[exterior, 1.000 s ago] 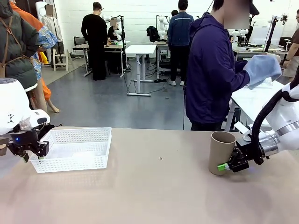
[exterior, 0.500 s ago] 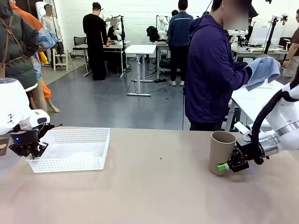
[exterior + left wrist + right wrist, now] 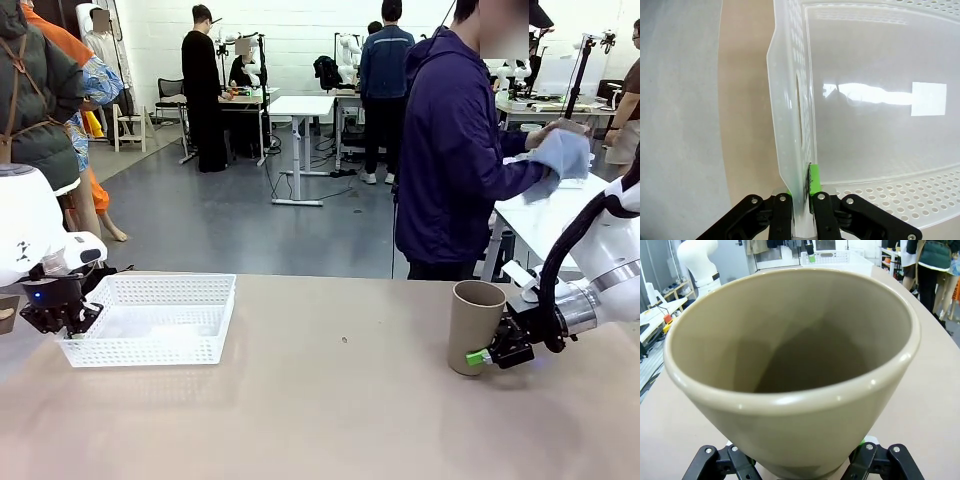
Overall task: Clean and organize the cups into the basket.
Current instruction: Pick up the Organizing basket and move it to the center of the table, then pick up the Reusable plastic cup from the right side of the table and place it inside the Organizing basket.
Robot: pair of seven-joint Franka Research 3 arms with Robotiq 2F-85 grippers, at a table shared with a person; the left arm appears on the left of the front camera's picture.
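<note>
- Left fingers [image 3: 812, 184]: pressed together on the thin end wall of the basket [image 3: 150, 350], one green pad inside and one outside, just below the handle cutout.
- Basket: white perforated plastic. It sits flat on the bench [image 3: 330, 420], its whole length running away from the left fingers, and nothing lies inside it.
- Basket, handling: likely very light. The pinched wall looks thin and bows a little, so it should flex under load. Held at one end only, it would probably twist or sag if lifted, so sliding it along the bench seems safer. The rim beside the cutout is the stiffest place to hold.
- Right fingers [image 3: 477, 357]: spread wide and closed on the lower wall of the tan cup [image 3: 474, 325], one on each side.
- Tan cup: upright on the bench, with its open mouth above the right fingers and its base between them.
- Tan cup, handling: rigid, smooth and matte, and probably breakable if knocked over. It widens upward, so a low hold should wedge rather than slip, though the cup may tip. A hold nearer mid-height would steady it.
</note>
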